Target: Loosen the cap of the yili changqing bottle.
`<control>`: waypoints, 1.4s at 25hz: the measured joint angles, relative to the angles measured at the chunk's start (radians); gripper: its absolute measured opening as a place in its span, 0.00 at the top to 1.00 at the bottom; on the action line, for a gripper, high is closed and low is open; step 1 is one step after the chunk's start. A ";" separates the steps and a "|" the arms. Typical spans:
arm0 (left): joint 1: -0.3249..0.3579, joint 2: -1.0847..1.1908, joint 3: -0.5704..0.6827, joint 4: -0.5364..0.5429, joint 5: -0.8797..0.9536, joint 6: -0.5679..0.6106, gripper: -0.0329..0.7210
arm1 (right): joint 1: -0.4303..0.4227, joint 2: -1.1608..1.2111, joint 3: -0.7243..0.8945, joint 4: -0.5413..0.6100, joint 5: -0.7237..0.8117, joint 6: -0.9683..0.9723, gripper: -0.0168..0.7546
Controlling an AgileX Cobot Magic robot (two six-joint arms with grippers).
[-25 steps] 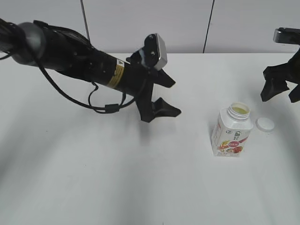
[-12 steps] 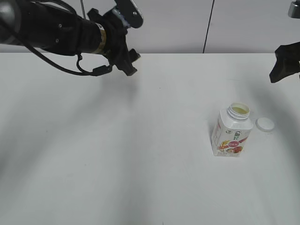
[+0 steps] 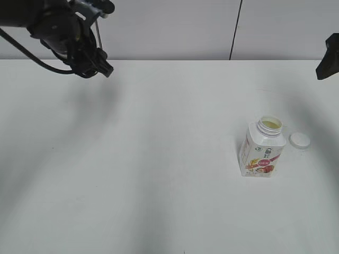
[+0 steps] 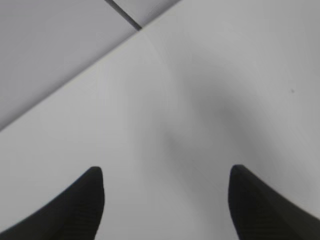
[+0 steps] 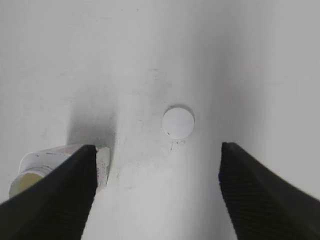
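Observation:
The yili changqing bottle (image 3: 262, 148) stands upright on the white table, right of centre, with its neck open and pale liquid showing inside. The white cap (image 3: 299, 140) lies flat on the table just right of the bottle, off the neck. In the right wrist view the cap (image 5: 178, 122) lies ahead between the open fingers and the bottle (image 5: 37, 167) sits partly behind the left finger. My right gripper (image 5: 157, 150) is open and empty, raised; only part of it (image 3: 328, 63) shows at the right edge. My left gripper (image 4: 165, 172) is open and empty, high at the far left (image 3: 98, 63).
The white table (image 3: 159, 174) runs to a grey panelled wall (image 3: 175, 26) at the back, with a dark vertical seam (image 3: 235, 29). The left arm's black body and cable (image 3: 47, 26) hang over the far left corner.
The left arm has swung up and back toward the far left corner. The right gripper has risen and pulled away to the right edge. Bottle and cap have not moved.

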 joint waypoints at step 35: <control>0.460 -0.656 0.179 -0.848 0.448 0.611 0.32 | 0.000 -0.235 0.000 -0.140 0.333 -0.055 0.21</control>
